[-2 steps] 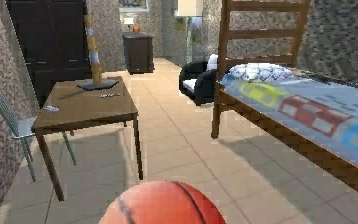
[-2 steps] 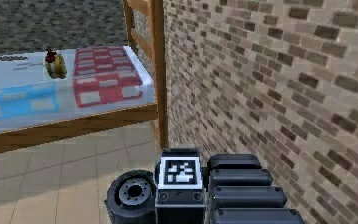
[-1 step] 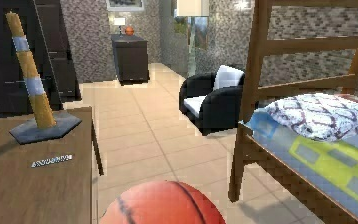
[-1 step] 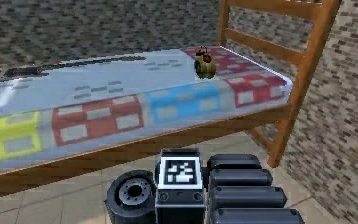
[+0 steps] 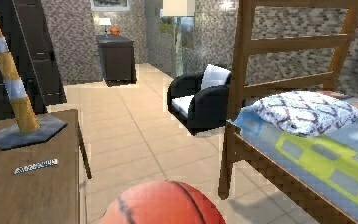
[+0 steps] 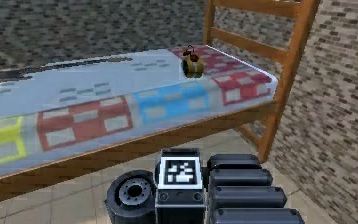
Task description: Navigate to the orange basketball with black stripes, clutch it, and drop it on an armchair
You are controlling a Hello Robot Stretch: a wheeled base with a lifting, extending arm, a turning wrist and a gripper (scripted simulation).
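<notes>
Nearest, at 6 o'clock in the arm side view, the arm's dark bar (image 6: 242, 192) ends in a white marker square (image 6: 182, 172). At the square's 8 o'clock sits the gripper (image 6: 132, 196). We cannot make out its fingers, so we cannot tell how the jaws stand or whether it holds anything. Beyond, a patchwork quilt (image 6: 97, 112) carries a small dark thing (image 6: 192, 65), too small to name.

In the forward view the orange basketball (image 5: 163, 205) shows at 6 o'clock, its lower part cut off. Being round, it has no long axis; its black stripes arc across the top. At 8 o'clock a wooden table (image 5: 47, 190) bears a striped post (image 5: 12, 75). At 3 o'clock a bunk bed (image 5: 228, 150) bears a pillow (image 5: 302, 110). Farther, near 12 o'clock, stands the black armchair (image 5: 199, 108); farthest, at 11 o'clock, a dark dresser (image 5: 117, 62).
</notes>
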